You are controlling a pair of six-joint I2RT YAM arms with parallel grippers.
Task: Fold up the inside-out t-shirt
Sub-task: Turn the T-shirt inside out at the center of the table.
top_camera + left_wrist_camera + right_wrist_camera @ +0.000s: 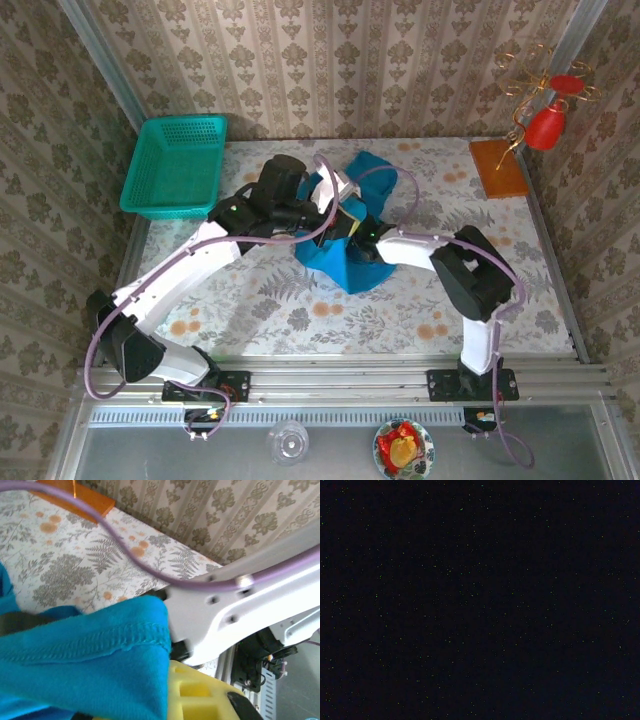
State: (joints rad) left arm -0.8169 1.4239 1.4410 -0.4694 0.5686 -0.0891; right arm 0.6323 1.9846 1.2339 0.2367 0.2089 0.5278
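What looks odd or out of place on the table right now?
The teal t-shirt sits bunched in a crumpled heap on the table, not spread flat. The right wrist camera's picture is dark, perhaps smothered by cloth.

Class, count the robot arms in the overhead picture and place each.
2. The left arm reaches from the near-left base to the t-shirt; the right arm bends in from the near-right. None seems hidden.
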